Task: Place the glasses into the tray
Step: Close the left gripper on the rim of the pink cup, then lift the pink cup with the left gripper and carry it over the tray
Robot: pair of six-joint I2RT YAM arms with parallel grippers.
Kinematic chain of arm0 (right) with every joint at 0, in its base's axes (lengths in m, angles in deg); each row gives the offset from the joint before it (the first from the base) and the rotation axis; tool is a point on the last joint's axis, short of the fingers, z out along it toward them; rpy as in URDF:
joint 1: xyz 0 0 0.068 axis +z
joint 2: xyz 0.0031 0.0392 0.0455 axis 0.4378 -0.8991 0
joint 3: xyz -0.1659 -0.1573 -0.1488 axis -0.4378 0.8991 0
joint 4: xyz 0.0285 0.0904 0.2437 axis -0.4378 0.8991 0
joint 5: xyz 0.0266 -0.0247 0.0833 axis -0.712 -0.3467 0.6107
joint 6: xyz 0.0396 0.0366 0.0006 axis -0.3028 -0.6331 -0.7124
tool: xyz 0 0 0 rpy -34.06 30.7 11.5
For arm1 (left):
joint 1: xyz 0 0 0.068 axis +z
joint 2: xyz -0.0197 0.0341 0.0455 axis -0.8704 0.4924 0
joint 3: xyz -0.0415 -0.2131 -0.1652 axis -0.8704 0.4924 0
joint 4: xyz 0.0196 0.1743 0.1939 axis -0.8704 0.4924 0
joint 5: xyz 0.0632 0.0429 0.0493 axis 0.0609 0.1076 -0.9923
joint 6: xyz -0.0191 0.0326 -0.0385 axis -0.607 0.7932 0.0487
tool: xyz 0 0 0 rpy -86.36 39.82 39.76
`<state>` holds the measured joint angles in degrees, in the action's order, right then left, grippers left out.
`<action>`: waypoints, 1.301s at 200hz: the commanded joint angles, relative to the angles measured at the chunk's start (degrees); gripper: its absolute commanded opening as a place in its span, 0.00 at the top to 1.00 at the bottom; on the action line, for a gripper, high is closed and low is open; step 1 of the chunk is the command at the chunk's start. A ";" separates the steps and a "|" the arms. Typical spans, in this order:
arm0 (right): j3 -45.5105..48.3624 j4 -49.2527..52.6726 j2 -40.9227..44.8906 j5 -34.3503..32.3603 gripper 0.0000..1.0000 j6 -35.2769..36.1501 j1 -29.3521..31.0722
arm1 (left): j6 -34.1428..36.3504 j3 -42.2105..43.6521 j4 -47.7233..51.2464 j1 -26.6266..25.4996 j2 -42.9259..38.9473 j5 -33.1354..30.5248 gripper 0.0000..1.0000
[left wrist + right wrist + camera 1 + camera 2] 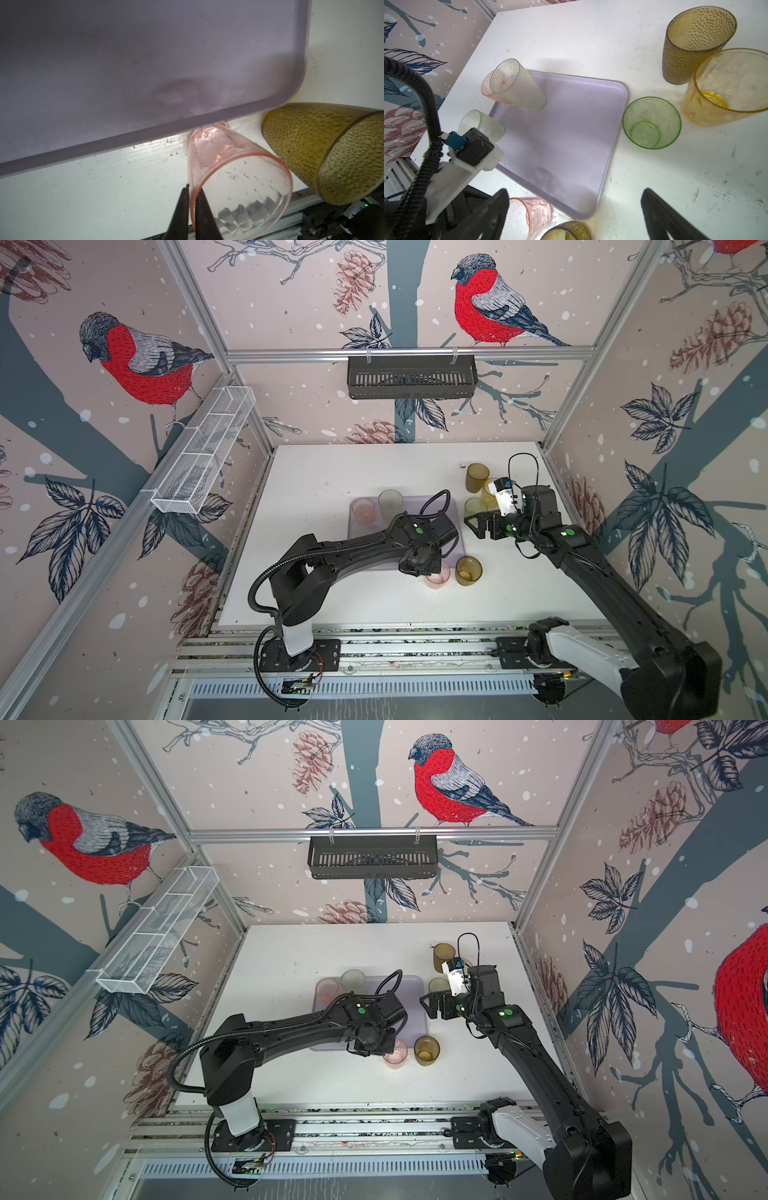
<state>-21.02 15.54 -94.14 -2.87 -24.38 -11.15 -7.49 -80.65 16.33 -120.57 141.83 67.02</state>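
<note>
My left gripper (192, 195) is shut on the rim of a pink glass (228, 166), one finger inside the wall and one outside. That glass (439, 578) stands just off the front edge of the lavender tray (360, 533), next to an olive-brown glass (468, 570). On the tray are a pink glass (486, 90) and two frosted green glasses (519, 87) (481, 122). A bright green glass (652, 122), a yellow one (726, 89) and an olive-brown one (695, 41) stand right of the tray. My right gripper (476, 526) hangs open above the tray's right edge, holding nothing.
A black slotted basket (410, 377) hangs on the back wall and a white mesh basket (203, 456) on the left wall. The left arm lies across the tray's front half. The aluminium rail (415, 645) runs along the table's front edge.
</note>
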 commanded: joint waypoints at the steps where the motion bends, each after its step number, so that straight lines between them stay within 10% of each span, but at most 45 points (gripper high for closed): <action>1: 0.02 -0.17 0.16 0.01 0.00 0.02 -0.18 | -0.59 -0.25 0.98 -0.08 -0.03 -0.43 0.90; 260: -0.75 0.01 0.66 0.00 0.00 0.34 -0.33 | -0.51 -5.32 9.67 2.43 -2.91 -5.52 0.99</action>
<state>-21.09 15.54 -93.62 -2.84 -24.38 -11.42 -8.08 -85.35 23.15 -118.87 139.82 63.52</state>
